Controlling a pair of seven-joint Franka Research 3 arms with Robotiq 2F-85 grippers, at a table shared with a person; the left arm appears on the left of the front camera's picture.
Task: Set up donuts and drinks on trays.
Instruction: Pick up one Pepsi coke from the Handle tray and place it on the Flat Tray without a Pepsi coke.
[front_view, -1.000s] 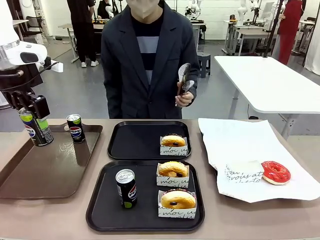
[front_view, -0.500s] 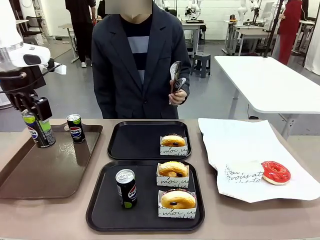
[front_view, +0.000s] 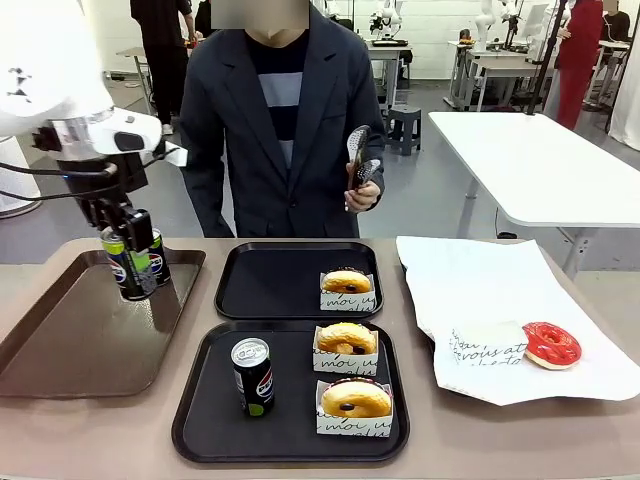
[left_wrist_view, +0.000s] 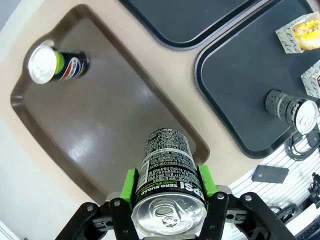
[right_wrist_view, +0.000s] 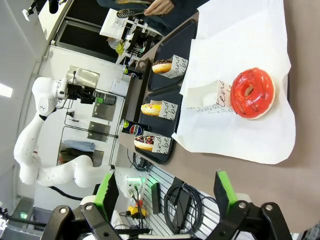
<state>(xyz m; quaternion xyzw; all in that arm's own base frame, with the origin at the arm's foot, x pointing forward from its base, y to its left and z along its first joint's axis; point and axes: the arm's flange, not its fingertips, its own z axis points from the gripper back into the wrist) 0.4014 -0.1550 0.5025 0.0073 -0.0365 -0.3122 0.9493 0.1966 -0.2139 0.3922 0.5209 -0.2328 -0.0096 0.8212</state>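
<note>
The left gripper (front_view: 130, 250) pinches an upright can (front_view: 125, 278) over the brown tray (front_view: 70, 340); the canless far black tray (front_view: 265, 285) lies to its right.

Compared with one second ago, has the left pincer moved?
Yes. The left pincer, gripping a green-marked can, moved rightward in the front view over the brown tray; it now overlaps the standing can, earlier well to its right.

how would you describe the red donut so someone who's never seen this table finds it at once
Find the big white paper sheet on the robot's right side of the table. The red donut lies toward its near right corner. It alone has red glaze, and it alone sits off the black trays.
</note>
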